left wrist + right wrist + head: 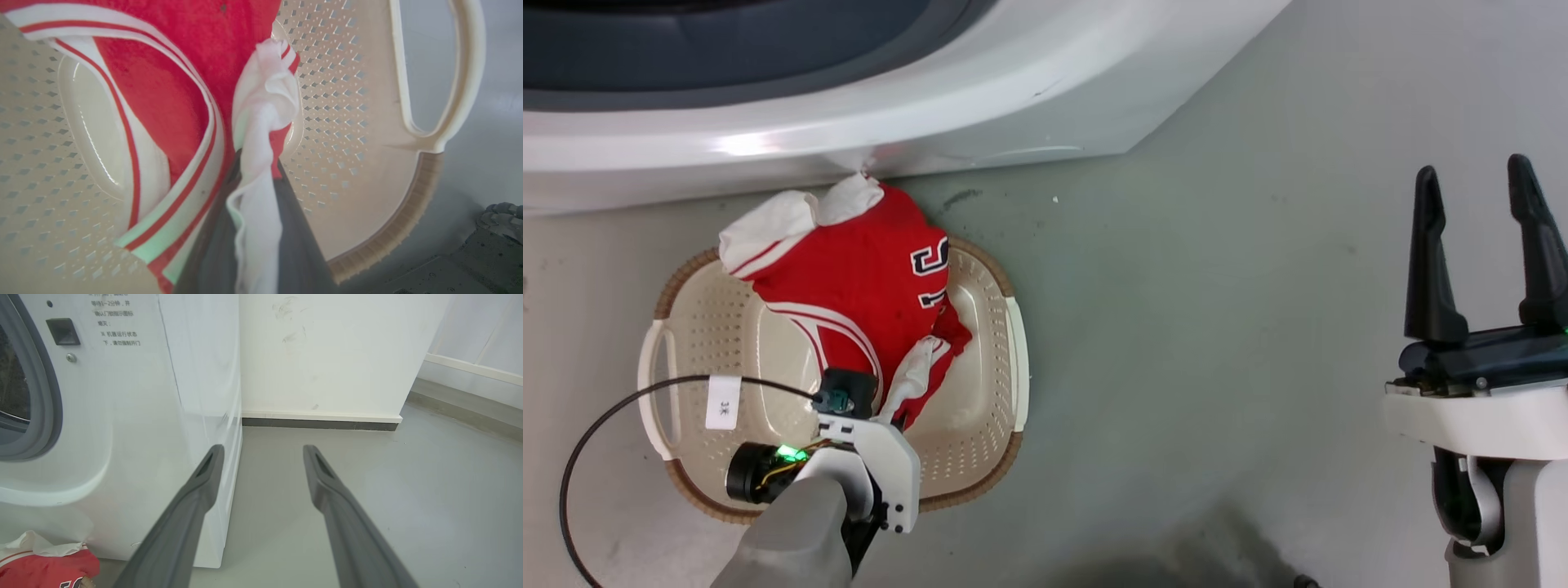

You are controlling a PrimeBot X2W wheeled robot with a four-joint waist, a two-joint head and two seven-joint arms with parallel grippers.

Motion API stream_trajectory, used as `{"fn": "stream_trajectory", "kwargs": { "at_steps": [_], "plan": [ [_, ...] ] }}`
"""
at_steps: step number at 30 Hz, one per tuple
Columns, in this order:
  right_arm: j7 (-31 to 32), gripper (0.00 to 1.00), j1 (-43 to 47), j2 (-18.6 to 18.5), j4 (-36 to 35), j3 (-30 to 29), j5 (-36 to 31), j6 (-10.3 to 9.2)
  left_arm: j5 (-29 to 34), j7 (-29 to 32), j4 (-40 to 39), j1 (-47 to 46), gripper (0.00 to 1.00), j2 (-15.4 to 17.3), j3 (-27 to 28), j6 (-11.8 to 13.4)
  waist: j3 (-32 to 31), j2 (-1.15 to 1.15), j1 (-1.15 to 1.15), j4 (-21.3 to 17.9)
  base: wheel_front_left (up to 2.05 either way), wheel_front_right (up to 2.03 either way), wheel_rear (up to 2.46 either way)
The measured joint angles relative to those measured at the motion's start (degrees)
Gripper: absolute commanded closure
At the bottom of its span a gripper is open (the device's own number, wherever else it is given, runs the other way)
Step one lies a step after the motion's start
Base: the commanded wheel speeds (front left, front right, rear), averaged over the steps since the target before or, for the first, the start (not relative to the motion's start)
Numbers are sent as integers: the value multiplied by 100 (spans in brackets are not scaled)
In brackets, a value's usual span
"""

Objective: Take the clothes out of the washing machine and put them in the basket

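Smooth grey floor [1217,327], lightly scuffed; white wall [327,355] with a dark skirting strip. White washing machine [931,122] stands just behind the cream basket [711,327]. Red jersey [849,278] lies in the basket, its top draped over the far rim. Black cable [605,416] loops across the basket's near-left side. Left gripper [257,161] pinched tight on the jersey's white trim, over the basket. Right gripper [1472,167] spread wide, empty, well apart. Count: one basket, one jersey, one washer
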Motion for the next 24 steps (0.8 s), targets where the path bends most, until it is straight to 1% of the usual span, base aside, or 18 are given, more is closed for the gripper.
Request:
{"fn": "stream_trajectory", "kwargs": {
  "at_steps": [7,12,13,14,19,24],
  "plan": [
    [0,0,-141,0,-54,-81,22,0,-3,308,77,-239,100,-16,-68,20,469,0,0,18,0,0,0],
    [0,0,-159,0,-48,-97,22,0,-8,370,93,-302,100,-36,-112,49,555,0,0,57,0,0,0],
    [0,0,-163,0,-40,-98,22,0,-15,375,94,-310,11,-40,-112,54,543,0,0,61,0,0,0],
    [0,0,-175,0,-30,-96,22,0,-22,365,96,-311,0,-46,-109,77,521,0,0,66,0,0,0],
    [0,0,-180,0,43,-40,11,0,-51,238,101,-214,0,-74,-138,77,290,0,0,100,0,0,0],
    [0,0,-80,2,146,51,-29,0,-73,0,108,83,0,-108,-176,76,-122,0,-1,145,0,0,0]
  ]
}}
